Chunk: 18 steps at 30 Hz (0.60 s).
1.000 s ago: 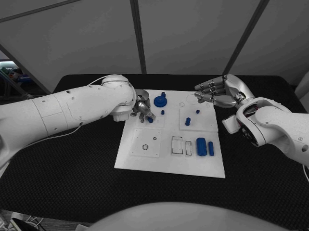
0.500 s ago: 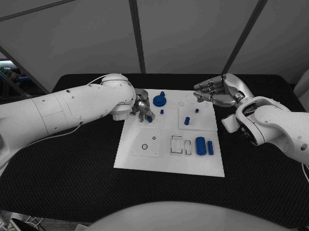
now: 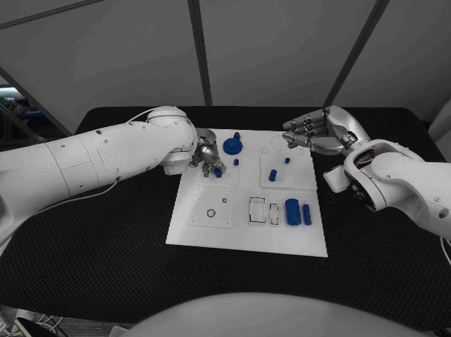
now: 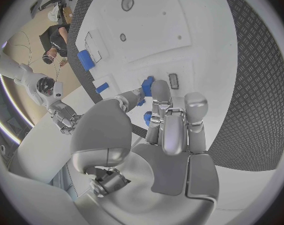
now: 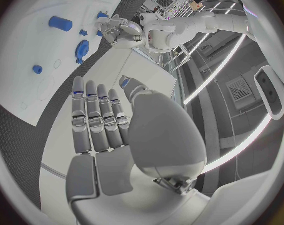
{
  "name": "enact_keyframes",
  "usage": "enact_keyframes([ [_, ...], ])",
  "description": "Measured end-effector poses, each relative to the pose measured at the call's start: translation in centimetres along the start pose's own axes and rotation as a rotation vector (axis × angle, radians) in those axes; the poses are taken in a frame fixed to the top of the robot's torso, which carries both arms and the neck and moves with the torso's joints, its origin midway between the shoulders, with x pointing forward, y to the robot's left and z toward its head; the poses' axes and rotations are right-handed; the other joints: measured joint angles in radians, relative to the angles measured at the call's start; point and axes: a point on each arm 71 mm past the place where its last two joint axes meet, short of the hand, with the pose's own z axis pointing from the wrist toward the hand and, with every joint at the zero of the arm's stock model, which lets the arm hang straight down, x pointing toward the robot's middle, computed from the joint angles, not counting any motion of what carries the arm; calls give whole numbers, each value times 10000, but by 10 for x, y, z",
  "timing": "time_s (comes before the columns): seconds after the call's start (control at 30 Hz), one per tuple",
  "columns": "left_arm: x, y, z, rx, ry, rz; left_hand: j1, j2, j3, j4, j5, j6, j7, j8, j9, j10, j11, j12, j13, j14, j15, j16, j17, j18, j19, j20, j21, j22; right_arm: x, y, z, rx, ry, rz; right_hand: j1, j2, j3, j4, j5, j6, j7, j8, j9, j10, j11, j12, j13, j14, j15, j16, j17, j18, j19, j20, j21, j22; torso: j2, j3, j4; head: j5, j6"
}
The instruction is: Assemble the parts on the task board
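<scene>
Your left hand [image 3: 207, 160] pinches a blue part [image 3: 218, 171] at its fingertips, over the board [image 3: 248, 242]. Your right hand [image 3: 317, 133] hangs beyond it, fingers apart, apparently empty. Cylinders [image 3: 298, 212] still lie loose; assembly looks early.

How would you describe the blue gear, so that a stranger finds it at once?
Start at the white board in the table's middle and go to its far edge. There, just beyond the left hand, lies the gear. It is a flat round disc, wider than every other blue part.
</scene>
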Motion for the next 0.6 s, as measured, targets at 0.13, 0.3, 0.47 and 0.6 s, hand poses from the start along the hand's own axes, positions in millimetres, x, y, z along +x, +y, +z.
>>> enact_keyframes([
  [0.13,0,0,0,0,-1,0,-41,37,-37,-39,-1,59,-57,16,30,73,-68,0,0,0,0,0,-1,1,0,0,0,27,0,0,0,1,2,-1,0,0,0,0,0,0,0,0,0,0,0,0,0,0,0,0,0,0,0,0,0,0,-1,-3,0,0,-14],
  [0.3,0,0,0,-1,1,2,-197,-41,-107,-139,-2,72,-70,53,77,146,-136,57,-12,34,-34,0,-1,0,36,-36,0,57,0,0,0,1,3,-2,0,0,0,0,42,0,0,0,0,-37,37,0,0,0,0,0,-16,0,0,0,0,-12,-4,-4,1,0,-15],
  [0.47,0,0,0,1,6,6,-331,-66,-307,-46,1,109,-106,56,122,233,-196,58,-24,34,-34,0,-1,0,36,-35,21,101,0,0,0,-1,6,-2,0,0,0,0,42,0,0,0,0,-37,37,0,0,0,0,0,-15,0,0,0,0,-11,-6,-4,4,0,-21],
  [0.6,1,0,0,13,22,11,-437,-67,-494,59,5,176,-108,92,144,289,-246,101,-35,2,-66,0,7,7,107,-37,39,130,0,0,0,-2,7,-1,0,0,0,0,42,0,0,0,0,-37,37,0,0,0,0,0,-30,0,0,0,0,-24,-6,-4,4,9,-25],
])
